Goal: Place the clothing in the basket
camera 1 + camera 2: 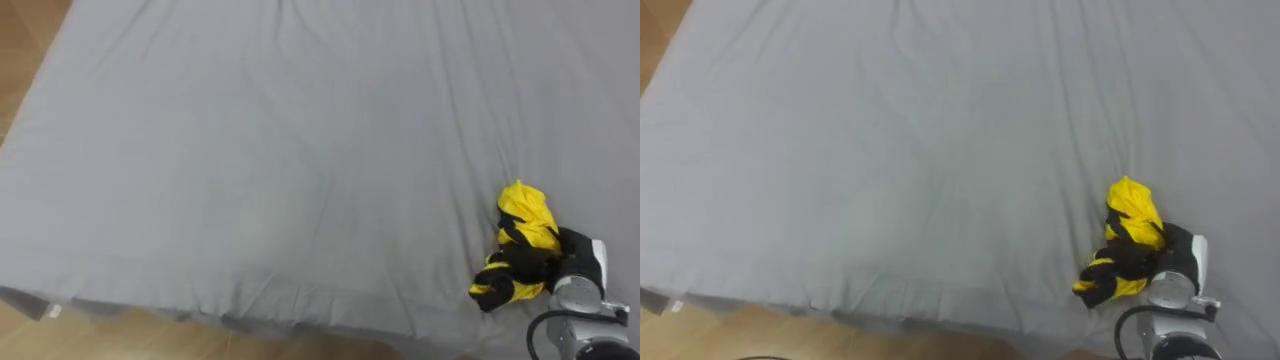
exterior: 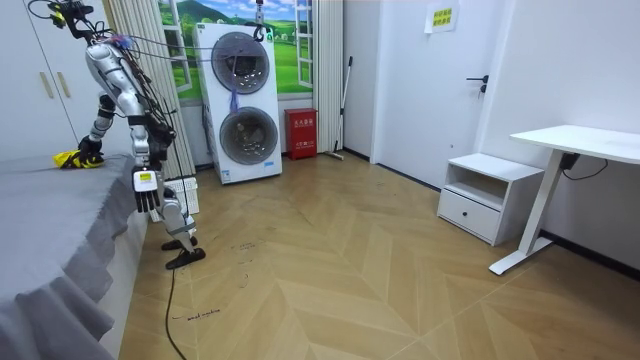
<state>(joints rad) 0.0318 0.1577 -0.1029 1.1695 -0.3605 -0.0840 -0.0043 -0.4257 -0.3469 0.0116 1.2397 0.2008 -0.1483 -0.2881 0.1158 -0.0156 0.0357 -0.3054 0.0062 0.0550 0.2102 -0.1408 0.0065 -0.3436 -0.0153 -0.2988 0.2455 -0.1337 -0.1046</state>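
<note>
Garment [image 1: 525, 235] crumpled cloth; bed sheet [image 1: 250, 150] matt grey cloth, creased; floor [image 2: 350, 270] glossy wood

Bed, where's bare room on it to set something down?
The grey sheet is bare from its left edge and near edge across to the yellow garment. Crowded only at the lower right, where the right hand grips that garment.

Bright yellow, broken by black panels, is seen on the crumpled yellow-and-black cloth garment [image 1: 525, 215]. The plain pale-grey bed sheet [image 1: 250, 150] is left unpatterned. The light-brown wooden floor [image 2: 400, 260] is laid in a herringbone pattern. The white stacked laundry machines [image 2: 240, 100] are fronted with dark round doors. A small red box [image 2: 300, 133] and a white rectangular desk [image 2: 575, 140] are also shown.
</note>
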